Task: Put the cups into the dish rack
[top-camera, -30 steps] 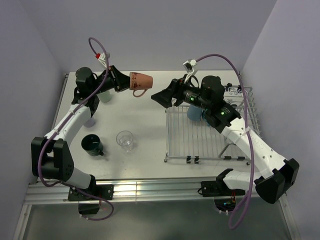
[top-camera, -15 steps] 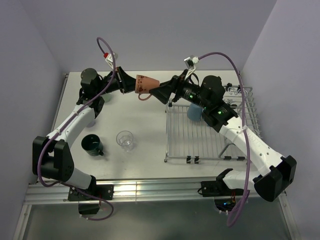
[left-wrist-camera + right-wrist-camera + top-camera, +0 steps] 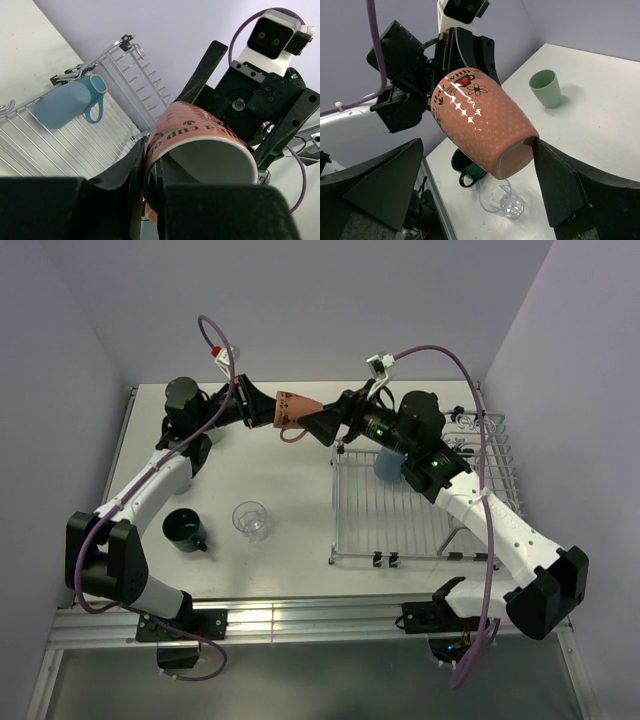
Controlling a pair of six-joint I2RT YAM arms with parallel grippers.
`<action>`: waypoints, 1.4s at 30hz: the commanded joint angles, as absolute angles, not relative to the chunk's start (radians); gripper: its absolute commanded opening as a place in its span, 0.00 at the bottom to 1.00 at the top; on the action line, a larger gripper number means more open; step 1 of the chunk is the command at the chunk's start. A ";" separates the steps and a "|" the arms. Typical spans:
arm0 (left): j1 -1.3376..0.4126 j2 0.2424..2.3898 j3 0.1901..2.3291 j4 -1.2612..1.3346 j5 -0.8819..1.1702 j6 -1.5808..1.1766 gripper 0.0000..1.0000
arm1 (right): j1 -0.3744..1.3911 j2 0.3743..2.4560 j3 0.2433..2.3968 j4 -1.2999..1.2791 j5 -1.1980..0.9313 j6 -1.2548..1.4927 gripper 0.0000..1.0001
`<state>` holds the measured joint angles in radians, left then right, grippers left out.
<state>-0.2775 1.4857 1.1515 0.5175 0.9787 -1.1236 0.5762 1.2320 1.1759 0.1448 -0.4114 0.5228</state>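
**A plain, evenly lit booth**

A flat white rectangular counter (image 3: 290,490) sits between plain pale lavender walls (image 3: 300,300) that rise at the back and on both sides. A ribbed silver metal rail (image 3: 300,618) runs along its near edge and catches a bright glare. Dull grey floor (image 3: 300,685) shows below.

Glossy glazed ceramic, finely dotted in relief, on the orange mug (image 3: 480,125) between the matt black plastic fingers of the right claw (image 3: 476,145). Below that claw, clear shiny glass tumbler (image 3: 502,200) and matt white surface (image 3: 590,115). Beyond the left claw (image 3: 150,160), bright metal wire dish rack (image 3: 131,90) and smooth satin light blue mug (image 3: 62,102).
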 commanded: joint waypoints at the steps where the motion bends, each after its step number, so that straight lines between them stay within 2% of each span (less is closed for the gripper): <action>1: -0.299 1.445 1.181 0.617 1.012 -1.155 0.00 | 0.575 1.252 1.170 0.210 -0.425 0.512 0.98; 8: -0.310 1.445 1.160 0.742 1.035 -1.249 0.00 | 0.571 1.281 1.160 0.250 -0.446 0.537 0.98; 14: -0.308 1.402 1.183 0.543 1.011 -1.105 0.00 | 0.552 1.244 1.141 0.213 -0.396 0.509 0.98; 25: -0.308 1.379 1.172 0.549 1.023 -1.111 0.00 | 0.525 1.218 1.126 0.186 -0.382 0.492 0.98; 32: -0.313 1.413 1.141 0.712 1.043 -1.232 0.00 | 0.512 1.256 1.124 0.305 -0.556 0.580 0.97; 42: -0.336 1.456 1.157 0.736 1.028 -1.246 0.00 | 0.512 1.262 1.109 0.391 -0.626 0.652 0.95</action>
